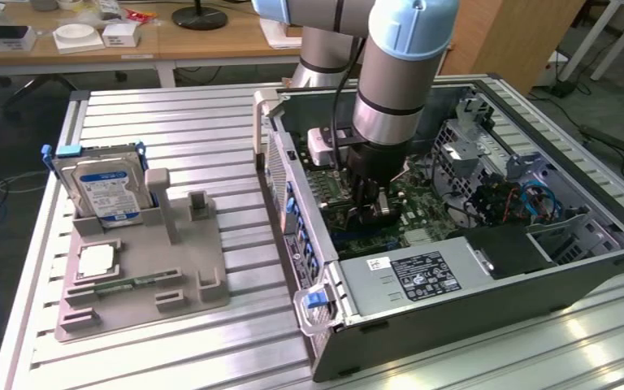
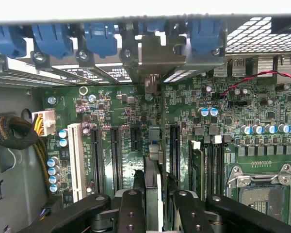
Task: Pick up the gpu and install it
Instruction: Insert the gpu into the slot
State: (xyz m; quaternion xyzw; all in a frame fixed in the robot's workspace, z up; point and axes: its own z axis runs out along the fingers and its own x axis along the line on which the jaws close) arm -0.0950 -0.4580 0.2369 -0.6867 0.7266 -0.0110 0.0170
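Status: gripper (image 1: pixel 372 203) is down inside the computer case (image 1: pixel 486 284), jaws pinching the gpu (image 2: pixel 153 160) by its two flat faces, not spread. In the wrist view the gpu runs edge-on from the fingers (image 2: pixel 131 208) toward the case's rear wall. Its metal bracket (image 2: pixel 155 53) is up by the row of blue clips (image 2: pixel 53 36). It stands over the motherboard (image 2: pixel 111 111) with a long black slot (image 2: pixel 114 160) to one side. Can't tell whether its bottom edge is in a socket or just above one.

My read on doing this step well:
- Keep the card square to the board, no tilt.
- Line up the connector edge along the socket's full length and the bracket with the rear opening together.
- Push straight down and evenly.
- No sideways sliding, since the small capacitors (image 2: pixel 54 167) sit close by.

In the exterior view the grey tray (image 1: pixel 182 276) lies at 9 o'clock from the case, with the hard drive (image 1: pixel 104 191) upright at the tray's 11 o'clock. The power supply (image 1: pixel 409 280) is at 6 o'clock from the gripper.

Writing: the hard drive's blue-white label and the power supply's sticker both carry print, but none of it is readable. The board markings are too small. No brand is legible.
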